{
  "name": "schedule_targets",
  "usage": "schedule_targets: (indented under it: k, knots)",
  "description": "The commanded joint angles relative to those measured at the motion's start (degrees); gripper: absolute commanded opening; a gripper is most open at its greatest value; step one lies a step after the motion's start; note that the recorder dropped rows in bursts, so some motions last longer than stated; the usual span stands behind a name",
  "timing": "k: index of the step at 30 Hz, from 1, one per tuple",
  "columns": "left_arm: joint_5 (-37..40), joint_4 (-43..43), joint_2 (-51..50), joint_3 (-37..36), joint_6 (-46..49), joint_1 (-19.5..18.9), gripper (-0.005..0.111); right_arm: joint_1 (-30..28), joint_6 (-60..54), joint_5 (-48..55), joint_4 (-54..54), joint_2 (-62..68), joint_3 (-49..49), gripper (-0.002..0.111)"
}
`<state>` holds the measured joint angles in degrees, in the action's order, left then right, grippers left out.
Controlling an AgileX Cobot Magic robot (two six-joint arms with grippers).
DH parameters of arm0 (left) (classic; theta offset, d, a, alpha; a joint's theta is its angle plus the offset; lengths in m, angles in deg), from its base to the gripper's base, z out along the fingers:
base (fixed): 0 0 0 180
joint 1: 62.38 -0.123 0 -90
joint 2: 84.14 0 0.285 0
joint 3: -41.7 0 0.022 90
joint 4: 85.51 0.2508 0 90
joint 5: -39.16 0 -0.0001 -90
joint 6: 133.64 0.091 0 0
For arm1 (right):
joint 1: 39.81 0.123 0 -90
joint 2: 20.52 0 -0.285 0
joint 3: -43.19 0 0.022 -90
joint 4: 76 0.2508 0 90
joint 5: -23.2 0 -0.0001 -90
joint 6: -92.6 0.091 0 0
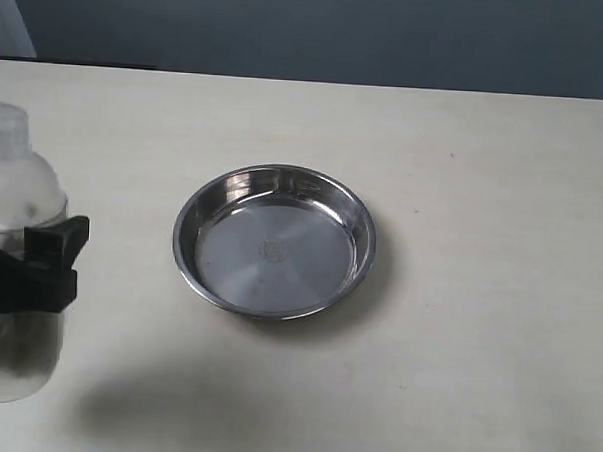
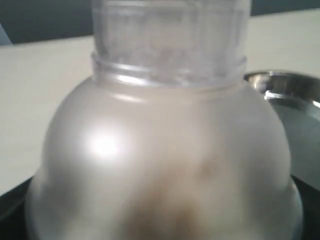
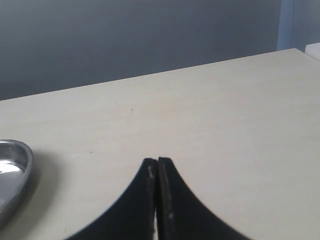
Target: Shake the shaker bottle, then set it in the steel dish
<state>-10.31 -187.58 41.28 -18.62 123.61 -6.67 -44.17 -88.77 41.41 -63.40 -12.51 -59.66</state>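
The frosted shaker bottle hangs upright at the far left of the exterior view, lifted off the table, with dark contents low inside. My left gripper is shut on its middle; one black finger wraps its side. In the left wrist view the bottle fills the picture, brown granules dim behind its domed shoulder. The steel dish lies empty at the table's centre, to the right of the bottle; its rim shows beside the bottle. My right gripper is shut on nothing above bare table, the dish off to its side.
The pale table runs to a dark wall behind. The bottle's shadow falls on the table near the front edge, below and left of the dish.
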Motion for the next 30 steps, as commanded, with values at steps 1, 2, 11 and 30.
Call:
schedule_targets:
  k: [1,2,11,30]
  knots:
    - [3.2,18.7,3.5,7.7,-1.8,1.5,0.000,-0.2,-0.1,-0.5,-0.1,-0.2,0.1,-0.001]
    - [3.2,17.5,3.7,8.1,-2.9,1.5,0.000,-0.2,-0.1,-0.5,-0.1,-0.2,0.1,-0.001]
    - [1.7,24.2,4.3,10.0,-3.7,1.5,0.000,-0.2,-0.1,-0.5,-0.1,-0.2,0.1,-0.001]
    - [-13.2,8.7,2.5,11.8,12.5,2.4,0.000,-0.2,-0.1,-0.5,0.1,-0.2,0.1,-0.001]
